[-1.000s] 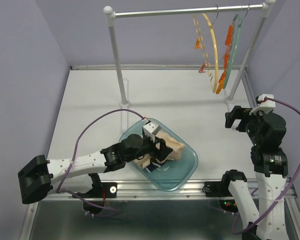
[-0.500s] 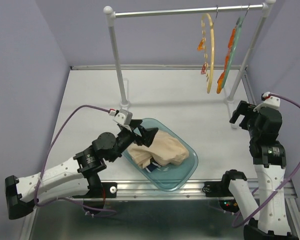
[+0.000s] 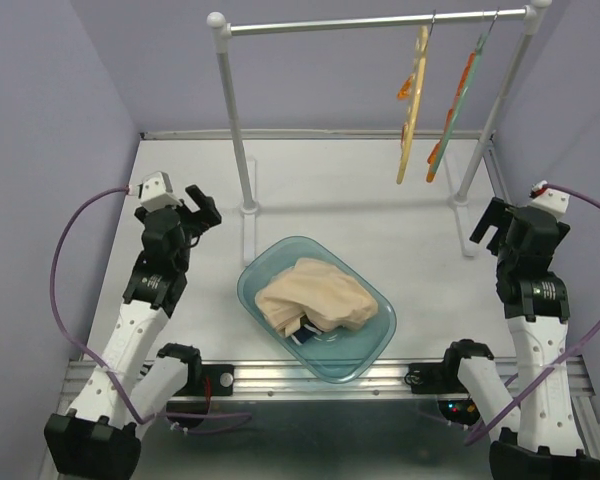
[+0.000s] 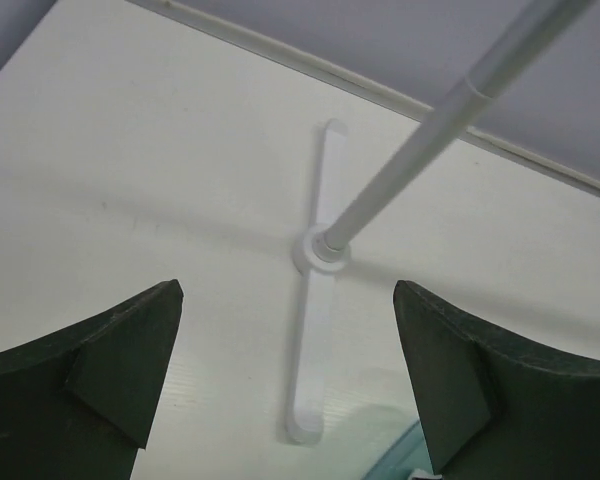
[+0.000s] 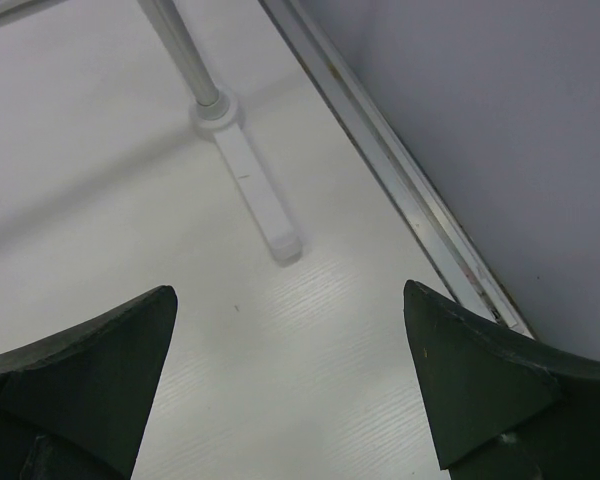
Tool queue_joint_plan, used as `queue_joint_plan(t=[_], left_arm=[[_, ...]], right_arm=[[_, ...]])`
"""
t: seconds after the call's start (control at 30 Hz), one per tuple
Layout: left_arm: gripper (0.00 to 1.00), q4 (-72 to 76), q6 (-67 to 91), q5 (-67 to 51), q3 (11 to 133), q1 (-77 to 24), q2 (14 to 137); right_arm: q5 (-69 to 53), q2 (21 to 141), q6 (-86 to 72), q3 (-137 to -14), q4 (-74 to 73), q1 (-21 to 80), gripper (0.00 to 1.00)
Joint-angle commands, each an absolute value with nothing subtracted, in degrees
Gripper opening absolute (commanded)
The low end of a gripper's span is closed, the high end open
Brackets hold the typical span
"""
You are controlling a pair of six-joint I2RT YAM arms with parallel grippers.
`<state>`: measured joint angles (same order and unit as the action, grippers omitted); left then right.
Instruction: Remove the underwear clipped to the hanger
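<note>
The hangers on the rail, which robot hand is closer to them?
The right gripper. It sits close to the hangers, beside the rack's right post. The left gripper is far off across the table, past the left post.

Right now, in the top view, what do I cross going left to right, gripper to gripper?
left gripper → clear blue tub holding the underwear → yellow hanger → teal hanger → right gripper

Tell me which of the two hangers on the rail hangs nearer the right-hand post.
The teal hanger with orange clips; the yellow hanger hangs to its left, farther from that post.
</note>
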<state>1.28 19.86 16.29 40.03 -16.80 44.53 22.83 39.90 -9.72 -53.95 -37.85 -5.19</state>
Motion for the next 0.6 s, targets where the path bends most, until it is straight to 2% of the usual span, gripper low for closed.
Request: queue_joint_plan(t=[0.0,0.57], left_arm=[[0.99,0.7,20.9,8.4,40.8,-7.3,45.3],[0.99,0.5,19.7,9.4,35.3,-5.3,41.9]], right_arm=[[26.6,40.3,-9.0,-55.6,-34.8,-5.3,1.00],[26.7,43.0,-7.0,-54.1,-30.5,-5.3,1.00]])
